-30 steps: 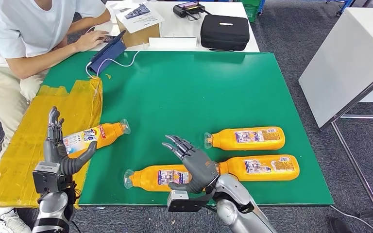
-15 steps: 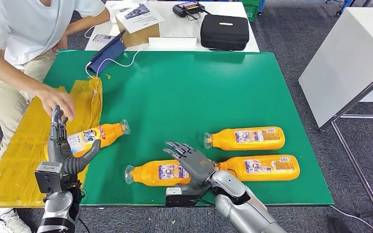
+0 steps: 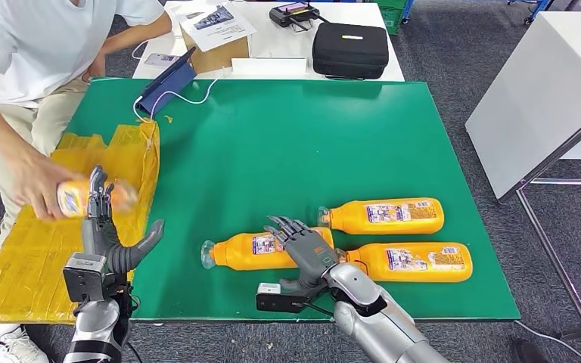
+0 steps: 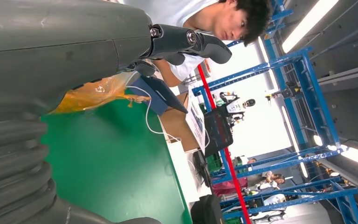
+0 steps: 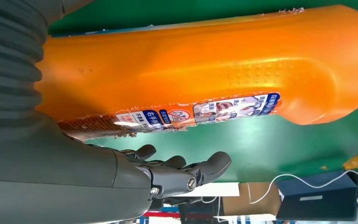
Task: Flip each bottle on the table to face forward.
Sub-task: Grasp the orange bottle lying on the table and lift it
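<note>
Three orange bottles lie on their sides on the green table [image 3: 302, 136]. One bottle [image 3: 251, 250] lies under my right hand [image 3: 308, 253], whose spread fingers rest over its body without closing on it. The right wrist view shows that bottle [image 5: 214, 60] close up, label edge toward the straight fingers [image 5: 200, 171]. Two more bottles [image 3: 384, 215] [image 3: 416, 262] lie to the right, caps pointing left. My left hand [image 3: 110, 240] stands upright and holds nothing at the table's left front. Just behind it a person's hand [image 3: 26, 185] holds a fourth bottle [image 3: 76, 198] over the yellow sheet.
A crumpled yellow sheet [image 3: 38, 257] covers the table's left edge. The person sits at the far left. A blue tablet [image 3: 168, 83] with a white cable lies at the back left. Behind the table are a cardboard box [image 3: 215, 41] and a black case [image 3: 349, 49]. A white table [image 3: 545, 83] stands to the right.
The person reached in and lifted the left bottle away from my left hand, which now holds nothing. The bottle under my right hand has shifted away from the front edge.
</note>
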### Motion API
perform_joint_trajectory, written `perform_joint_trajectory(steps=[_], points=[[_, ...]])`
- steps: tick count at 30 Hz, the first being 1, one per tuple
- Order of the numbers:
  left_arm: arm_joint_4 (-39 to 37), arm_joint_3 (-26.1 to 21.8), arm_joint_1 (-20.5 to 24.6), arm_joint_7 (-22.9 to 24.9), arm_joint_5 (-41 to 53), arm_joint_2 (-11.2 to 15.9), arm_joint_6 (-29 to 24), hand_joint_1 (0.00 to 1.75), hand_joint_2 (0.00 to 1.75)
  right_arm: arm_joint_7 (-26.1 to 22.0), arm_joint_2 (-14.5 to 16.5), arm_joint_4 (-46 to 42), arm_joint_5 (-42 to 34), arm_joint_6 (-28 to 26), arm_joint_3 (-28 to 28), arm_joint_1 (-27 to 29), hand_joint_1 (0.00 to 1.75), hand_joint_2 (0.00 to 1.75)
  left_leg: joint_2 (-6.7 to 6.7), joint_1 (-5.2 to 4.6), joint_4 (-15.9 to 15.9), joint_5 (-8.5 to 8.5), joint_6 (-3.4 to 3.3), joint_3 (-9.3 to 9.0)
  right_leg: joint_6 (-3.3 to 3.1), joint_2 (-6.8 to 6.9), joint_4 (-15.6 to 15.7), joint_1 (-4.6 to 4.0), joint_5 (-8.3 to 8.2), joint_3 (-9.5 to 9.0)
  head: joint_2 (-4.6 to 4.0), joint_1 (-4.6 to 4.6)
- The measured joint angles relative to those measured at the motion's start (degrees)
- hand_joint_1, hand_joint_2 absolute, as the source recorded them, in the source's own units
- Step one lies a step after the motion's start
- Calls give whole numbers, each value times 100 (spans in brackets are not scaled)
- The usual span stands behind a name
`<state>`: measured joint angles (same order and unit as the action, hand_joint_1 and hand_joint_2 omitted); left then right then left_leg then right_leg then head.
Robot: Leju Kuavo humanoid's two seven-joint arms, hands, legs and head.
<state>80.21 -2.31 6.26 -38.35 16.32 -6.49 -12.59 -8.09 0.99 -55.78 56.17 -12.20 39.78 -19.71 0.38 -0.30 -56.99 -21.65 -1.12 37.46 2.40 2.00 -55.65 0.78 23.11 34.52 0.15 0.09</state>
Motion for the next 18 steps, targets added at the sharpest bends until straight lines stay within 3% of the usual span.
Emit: perform_joint_trajectory(steps=[12, 13, 16, 17, 18], points=[[-3, 5, -9, 15, 23, -14, 53, 0, 175, 265, 100, 275, 449, -59, -17, -127, 3, 175, 0, 0, 0, 1, -1, -1, 0, 0, 0, 0, 0, -1, 0, 0], [-4, 5, -9, 16, 14, -17, 67, 0, 175, 281, 114, 304, 473, -54, -19, -143, 21, 175, 0, 0, 0, 1, -1, -1, 0, 0, 0, 0, 0, -1, 0, 1], [-13, 4, -9, 19, -10, -34, 100, 0, 175, 376, 145, 412, 563, 10, -20, -220, 129, 175, 2, 0, 0, 1, -1, -2, 0, -1, 0, 0, -1, -1, 0, 0], [-16, 4, -9, 19, -12, -40, 110, 0, 175, 402, 154, 454, 586, 42, -20, -248, 152, 175, 2, 0, 0, 1, -1, -3, 0, -1, 0, 0, -1, -1, 0, -1], [-19, 4, -8, 19, -14, -46, 120, 0, 175, 417, 161, 498, 598, 73, -20, -278, 161, 175, 2, 0, 0, 1, -1, -4, 0, -1, 1, 0, -1, -1, 0, 0]])
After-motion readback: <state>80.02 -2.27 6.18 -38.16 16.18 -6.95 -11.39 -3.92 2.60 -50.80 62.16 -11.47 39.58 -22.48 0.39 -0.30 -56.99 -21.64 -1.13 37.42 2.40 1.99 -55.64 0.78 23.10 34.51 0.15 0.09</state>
